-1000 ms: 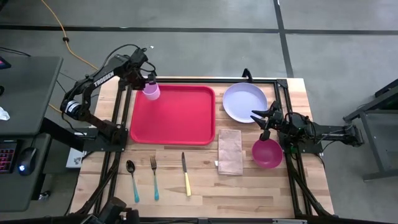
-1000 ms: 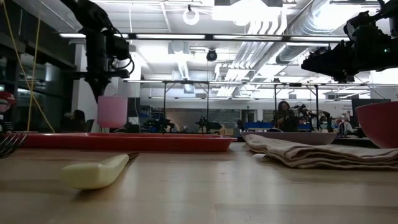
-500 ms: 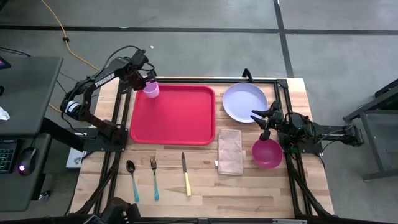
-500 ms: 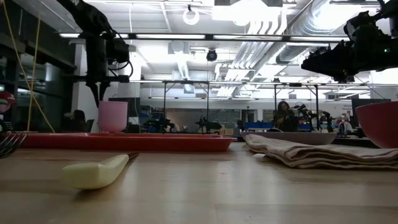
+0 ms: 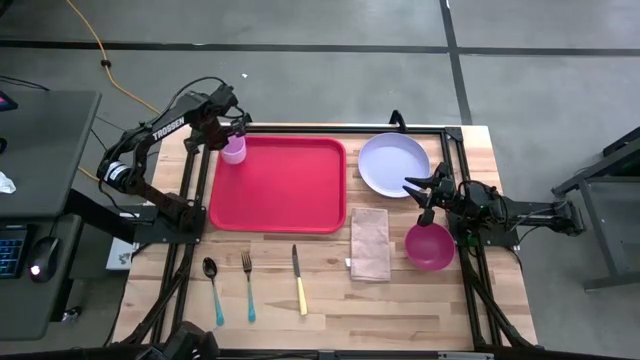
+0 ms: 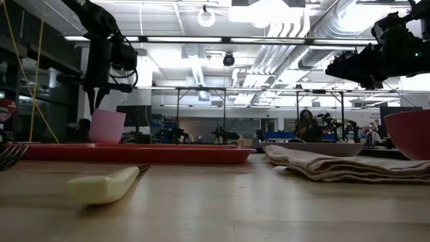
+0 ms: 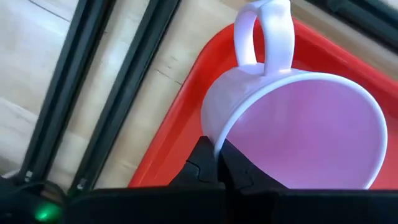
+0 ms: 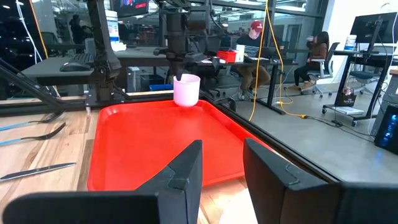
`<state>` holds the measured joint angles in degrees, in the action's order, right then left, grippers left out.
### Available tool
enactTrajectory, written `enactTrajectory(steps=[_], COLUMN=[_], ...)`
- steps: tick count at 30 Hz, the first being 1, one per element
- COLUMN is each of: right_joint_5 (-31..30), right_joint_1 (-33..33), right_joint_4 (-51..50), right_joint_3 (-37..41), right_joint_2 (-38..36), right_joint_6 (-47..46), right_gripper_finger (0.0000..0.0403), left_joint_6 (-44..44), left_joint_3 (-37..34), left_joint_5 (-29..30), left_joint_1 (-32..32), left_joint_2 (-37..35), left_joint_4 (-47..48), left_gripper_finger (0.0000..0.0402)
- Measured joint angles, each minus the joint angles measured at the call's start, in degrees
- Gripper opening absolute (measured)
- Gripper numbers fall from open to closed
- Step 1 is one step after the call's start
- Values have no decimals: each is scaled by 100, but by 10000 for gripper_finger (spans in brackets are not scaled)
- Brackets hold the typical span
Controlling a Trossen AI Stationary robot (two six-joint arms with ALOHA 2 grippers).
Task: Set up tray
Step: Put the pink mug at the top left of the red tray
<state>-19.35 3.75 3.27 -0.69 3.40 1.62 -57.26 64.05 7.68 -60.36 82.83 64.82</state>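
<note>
The left claw point(image 5: 231, 131) pinches the rim of a pink plastic cup point(image 5: 234, 150) on the big flat red tray's point(image 5: 280, 190) far-left corner. The right claw point(image 5: 415, 185) waits part-open above the wooden desk point(image 5: 330, 290).

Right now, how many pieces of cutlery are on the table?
3, in a row on the bare wood in front of the tray: spoon nearest the left arm's side, fork in the middle, knife beside the napkin. None appear hidden.
</note>
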Motion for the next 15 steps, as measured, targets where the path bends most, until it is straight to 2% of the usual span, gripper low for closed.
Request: enactTrajectory(steps=[12, 15], right_joint_5=[0, 0], right_joint_1=[1, 1], right_joint_4=[2, 1], right_joint_3=[2, 2], right_joint_2=[0, 1], right_joint_6=[36, 36], right_gripper_finger=[94, 94], left_joint_6=[-135, -176], left_joint_3=[-14, -254], left_joint_5=[36, -33], left_joint_1=[2, 45], left_joint_2=[141, 188], left_joint_4=[-328, -555], left_gripper_finger=[12, 12])
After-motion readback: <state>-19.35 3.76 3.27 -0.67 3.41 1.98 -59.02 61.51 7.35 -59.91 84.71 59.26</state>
